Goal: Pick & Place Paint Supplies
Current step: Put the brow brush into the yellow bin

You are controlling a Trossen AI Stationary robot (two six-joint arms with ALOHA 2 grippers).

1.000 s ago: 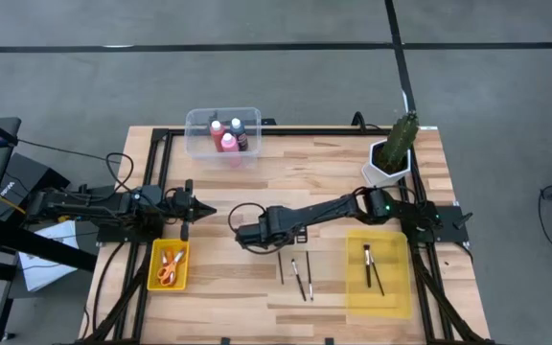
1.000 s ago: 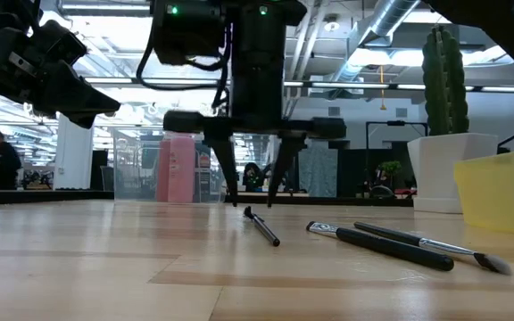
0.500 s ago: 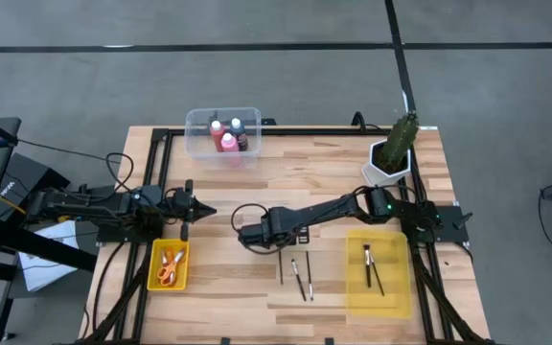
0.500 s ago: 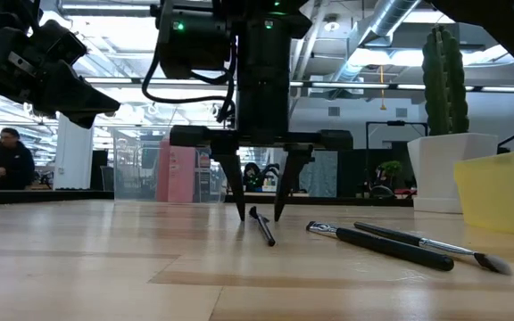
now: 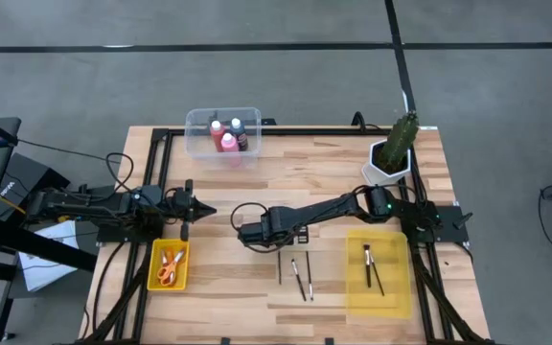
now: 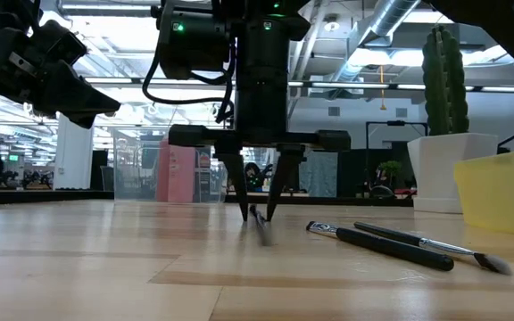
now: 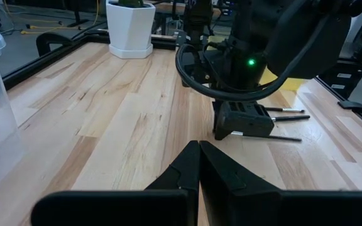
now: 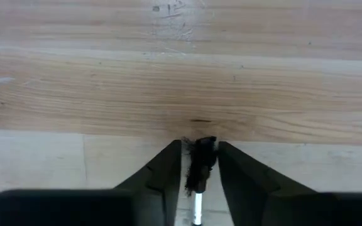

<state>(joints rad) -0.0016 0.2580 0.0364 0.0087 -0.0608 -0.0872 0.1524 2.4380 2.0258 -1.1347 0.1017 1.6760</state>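
A thin dark-handled brush (image 5: 280, 267) lies on the wooden table, leftmost of three brushes near its middle. My right gripper (image 5: 278, 249) points straight down over this brush's far end, its fingertips at the table, and is closing on the dark bristle tip (image 8: 200, 162). In the low view the brush (image 6: 259, 223) shows between the two fingers of that right gripper (image 6: 257, 217). My left gripper (image 5: 204, 211) waits shut above the table's left side, clear of everything. My right gripper has the brush's bristle end (image 8: 200, 164) between its two fingertips (image 8: 171, 164), one on each side. The fingers come from above, pointing down, and lie across the brush. The brush lies on the table, its handle running toward the near edge.
Two more brushes (image 5: 302, 278) lie just right of the one at my right gripper. A yellow tray (image 5: 391, 292) at the right holds two brushes. A small yellow bin (image 5: 153, 273) holds scissors. A clear bin (image 5: 199, 144) with paint bottles stands at the far edge, a potted plant (image 5: 391, 153) at the far right.
My right gripper has sunk a little to the table top, and its fingers have closed in from a wide gap toward the brush's far end. That end has been nudged sideways between the fingers.
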